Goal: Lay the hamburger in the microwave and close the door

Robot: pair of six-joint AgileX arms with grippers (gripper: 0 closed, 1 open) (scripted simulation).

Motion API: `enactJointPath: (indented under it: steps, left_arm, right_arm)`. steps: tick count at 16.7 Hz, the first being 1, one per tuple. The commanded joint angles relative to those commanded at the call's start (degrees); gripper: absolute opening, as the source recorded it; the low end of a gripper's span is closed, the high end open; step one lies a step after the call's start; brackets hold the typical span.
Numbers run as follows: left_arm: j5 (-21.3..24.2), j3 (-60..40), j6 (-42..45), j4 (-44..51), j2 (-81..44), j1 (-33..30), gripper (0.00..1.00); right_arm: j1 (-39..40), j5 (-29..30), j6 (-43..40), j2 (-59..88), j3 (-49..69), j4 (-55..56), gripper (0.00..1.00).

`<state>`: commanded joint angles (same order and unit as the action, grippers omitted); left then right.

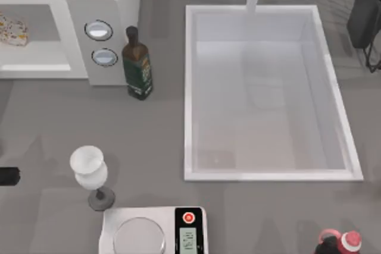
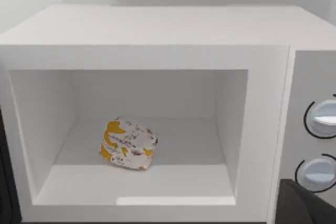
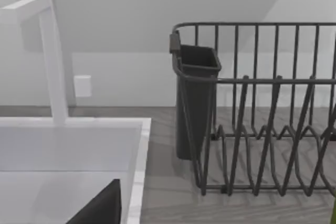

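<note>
Grey counter: hamburger (image 2: 128, 144) inside microwave (image 2: 157, 30), bottle (image 1: 137, 63) beside; tool state unclear.

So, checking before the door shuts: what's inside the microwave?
The hamburger lies on the floor of the microwave, left of centre. The rest of the cavity looks bare; nothing hides it.

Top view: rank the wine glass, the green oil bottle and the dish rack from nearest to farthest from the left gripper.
From the left gripper at the left edge:
1. Wine glass, just right of it.
2. Oil bottle, beside the microwave.
3. Dish rack, far right corner.
</note>
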<state>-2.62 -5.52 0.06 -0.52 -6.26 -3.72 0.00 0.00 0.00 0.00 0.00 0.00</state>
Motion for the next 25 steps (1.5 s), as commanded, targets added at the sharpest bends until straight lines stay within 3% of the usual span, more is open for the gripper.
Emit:
enactJointPath:
  steps: [5, 10, 13, 17, 22, 25]
  left_arm:
    - [7.2, -2.1, 0.1, -5.4, -7.7, 8.2, 0.0]
    - [7.2, -2.0, 0.2, -5.4, -7.7, 8.2, 0.0]
    - [8.8, -5.6, 3.7, -3.3, -11.3, 11.9, 0.0]
    - [14.2, -17.7, 14.2, 3.9, -24.1, 24.4, 0.0]
    - [23.6, -37.3, 30.1, 17.5, -49.6, 44.5, 0.0]
    - [29.2, -48.7, 38.5, 26.2, -64.9, 53.3, 0.0]
  right_arm:
    - [0.0, 0.0, 0.0, 0.0, 0.0, 0.0, 1.0]
    - [0.0, 0.0, 0.0, 0.0, 0.0, 0.0, 1.0]
    - [0.0, 0.0, 0.0, 0.0, 0.0, 0.0, 1.0]
    - [0.0, 0.0, 0.0, 0.0, 0.0, 0.0, 1.0]
    - [0.0, 0.0, 0.0, 0.0, 0.0, 0.0, 1.0]
    - [0.0, 0.0, 0.0, 0.0, 0.0, 0.0, 1.0]
